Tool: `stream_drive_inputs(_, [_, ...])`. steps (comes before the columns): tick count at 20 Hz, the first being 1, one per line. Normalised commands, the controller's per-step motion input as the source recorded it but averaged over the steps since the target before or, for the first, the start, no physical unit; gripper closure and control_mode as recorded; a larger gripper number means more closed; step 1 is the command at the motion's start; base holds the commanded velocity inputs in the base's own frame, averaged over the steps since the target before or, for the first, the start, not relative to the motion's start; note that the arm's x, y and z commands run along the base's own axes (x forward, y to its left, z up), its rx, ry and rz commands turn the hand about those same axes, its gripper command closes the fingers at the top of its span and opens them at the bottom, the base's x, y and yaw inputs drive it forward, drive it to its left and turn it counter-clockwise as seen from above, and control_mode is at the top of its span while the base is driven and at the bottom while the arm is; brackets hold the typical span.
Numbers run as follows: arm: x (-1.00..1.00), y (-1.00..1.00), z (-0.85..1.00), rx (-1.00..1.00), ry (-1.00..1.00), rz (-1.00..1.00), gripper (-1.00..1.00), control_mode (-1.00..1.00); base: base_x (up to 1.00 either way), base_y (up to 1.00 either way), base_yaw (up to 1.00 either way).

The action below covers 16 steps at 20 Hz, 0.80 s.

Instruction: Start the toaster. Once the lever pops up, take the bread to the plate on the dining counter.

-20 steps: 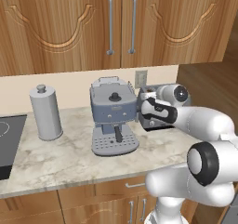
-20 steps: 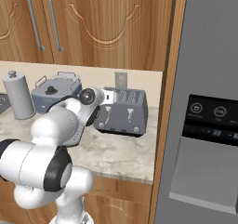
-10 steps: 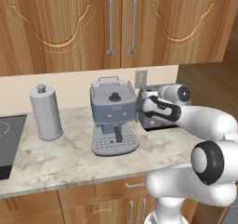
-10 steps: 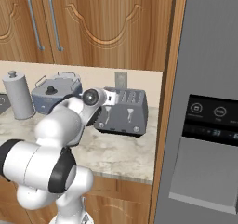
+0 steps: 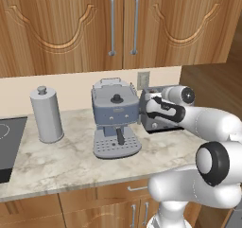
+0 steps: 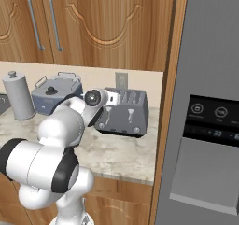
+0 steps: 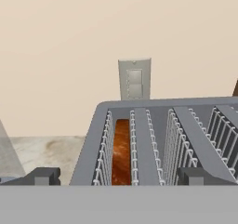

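With the gripper [image 7: 118, 176] spread wide above the toaster [image 6: 122, 111], lower one fingertip [image 7: 42, 176] on each side of the bread [image 7: 122, 151].

We see a wall counter [image 5: 61, 161] with a pale marbled stone top, wooden drawer fronts below it and wooden upper cabinets [image 5: 113, 23] with carved panels and slim metal handles [image 5: 111, 23] above. The wall [image 7: 60, 56] behind is plain cream, with a grey wall outlet [image 7: 135, 79] set in it. A blue-grey espresso machine [image 5: 115, 118] stands on the stone, and left of it an upright steel canister [image 5: 46, 113] with a knob on its lid. A black cooktop [image 5: 7, 149] lies at the far left. To the right stands a grey refrigerator [image 6: 207, 112] with a dark control panel [image 6: 212, 121].
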Motion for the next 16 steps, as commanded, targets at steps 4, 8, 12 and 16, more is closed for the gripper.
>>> stream_drive_inputs(4, [0.00,0.00,0.00,0.00,0.00,0.00,-1.00,-1.00,0.00,0.00,0.00])
stream_drive_inputs(8, [0.00,0.00,0.00,0.00,0.00,0.00,-1.00,-1.00,0.00,0.00,0.00])
stream_drive_inputs(12, [0.00,0.00,0.00,0.00,0.00,0.00,-1.00,-1.00,0.00,0.00,0.00])
stream_drive_inputs(16, [0.00,0.00,0.00,0.00,0.00,0.00,-1.00,-1.00,0.00,0.00,0.00])
